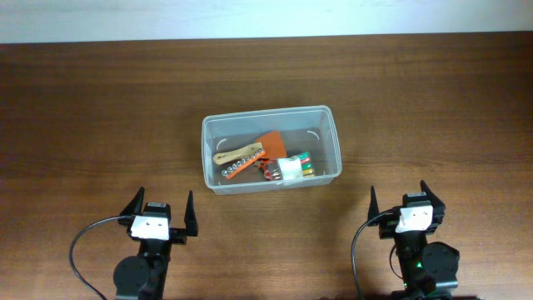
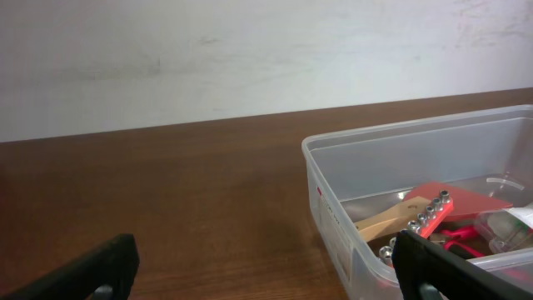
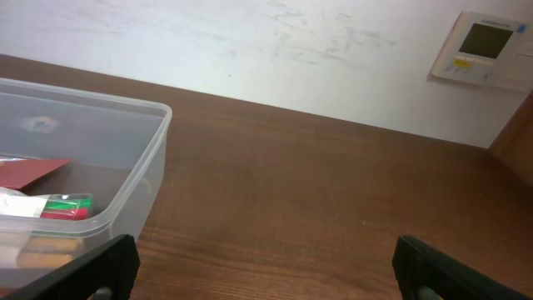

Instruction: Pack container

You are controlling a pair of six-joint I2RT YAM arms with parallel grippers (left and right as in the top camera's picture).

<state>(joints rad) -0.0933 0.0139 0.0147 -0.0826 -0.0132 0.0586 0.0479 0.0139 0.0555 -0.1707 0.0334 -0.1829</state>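
Note:
The clear plastic container [image 1: 271,114] stands in the middle of the brown table. Inside lie an orange-red scraper [image 1: 271,143] with a wooden handle, a rail of metal sockets [image 1: 236,169], and a pack of coloured bits [image 1: 298,167]. The container also shows in the left wrist view [image 2: 400,137] and the right wrist view [image 3: 137,187]. My left gripper [image 1: 162,210] is open and empty near the table's front left, short of the container. My right gripper [image 1: 402,200] is open and empty at the front right. Both are apart from the container.
A white wall runs behind the table's far edge. A wall thermostat [image 3: 481,46] shows in the right wrist view. Black cables [image 1: 79,250] trail beside each arm base at the front edge.

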